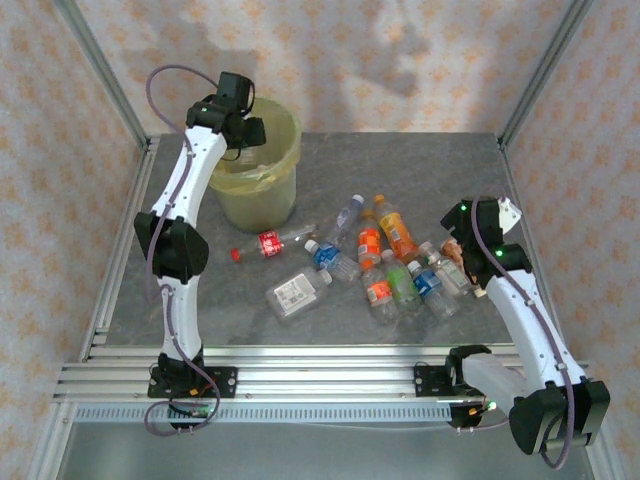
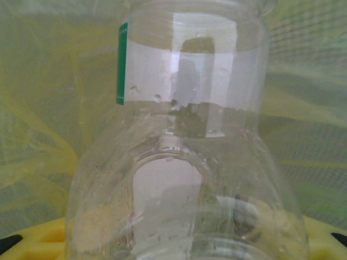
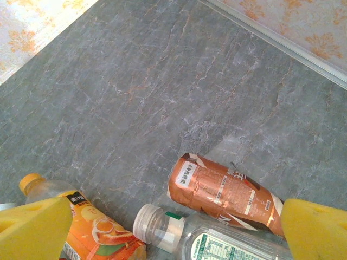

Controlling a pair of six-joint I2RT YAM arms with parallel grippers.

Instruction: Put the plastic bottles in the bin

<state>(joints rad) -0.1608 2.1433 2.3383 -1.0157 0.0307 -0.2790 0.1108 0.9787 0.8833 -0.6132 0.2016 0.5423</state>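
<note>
My left gripper (image 1: pixel 244 128) hangs over the mouth of the pale yellow-green bin (image 1: pixel 262 195). It is shut on a clear plastic bottle (image 2: pixel 190 135) with a white, green-edged label, and the bin's yellow bag liner (image 2: pixel 38 108) lies behind it. Several plastic bottles (image 1: pixel 385 265) lie in a heap mid-table. My right gripper (image 1: pixel 458 246) hovers open at the heap's right end. Between its yellow fingertips (image 3: pixel 35 227) lie a copper-labelled bottle (image 3: pixel 222 194), a clear bottle with a white cap (image 3: pixel 162 227) and an orange juice bottle (image 3: pixel 92 230).
A red-labelled bottle (image 1: pixel 266 243) and a flattened clear bottle (image 1: pixel 297 293) lie between the bin and the heap. Grey stone-pattern tabletop (image 3: pixel 162 81) stretches beyond the right gripper. Aluminium frame rails (image 1: pixel 320 375) run along the near edge, with posts at the back corners.
</note>
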